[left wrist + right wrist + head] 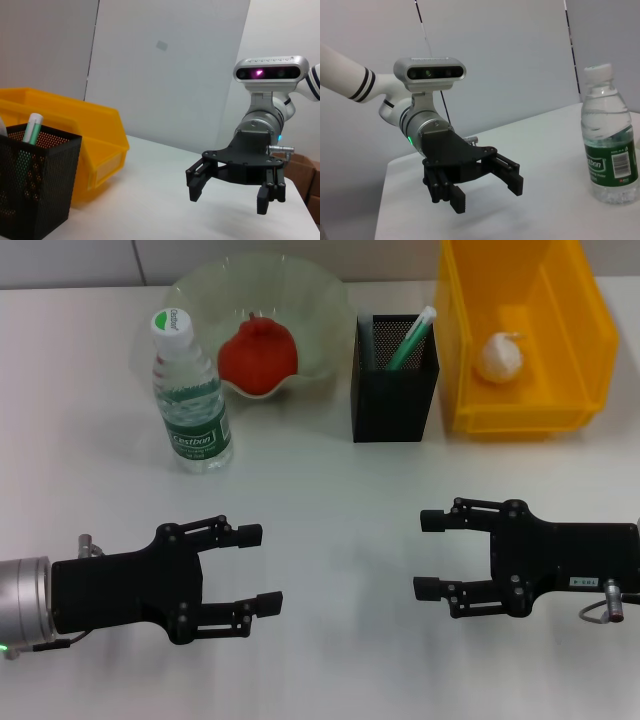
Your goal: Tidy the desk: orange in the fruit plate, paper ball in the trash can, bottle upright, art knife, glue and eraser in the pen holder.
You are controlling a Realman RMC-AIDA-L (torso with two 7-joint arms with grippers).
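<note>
Head view: the left gripper (pixel 256 568) at lower left and the right gripper (pixel 431 554) at lower right hover over the table (pixel 320 500), jaws wide and empty. Across the top, the bottle (pixel 190 395) stands upright, the red fruit (pixel 258 356) lies in the plate (pixel 200 290), a pen (pixel 412 338) stands in the holder (pixel 394 380), and the paper ball (pixel 500 357) lies in the yellow bin (pixel 525 330). Left wrist view: holder at lower left, right gripper at lower right. Right wrist view: left gripper low centre, bottle at right.

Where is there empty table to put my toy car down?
Bare table lies between the left gripper and right gripper, and in front of the bottle and pen holder. Both grippers are open. The back row is crowded: bottle, fruit plate, pen holder and yellow bin stand close together.
</note>
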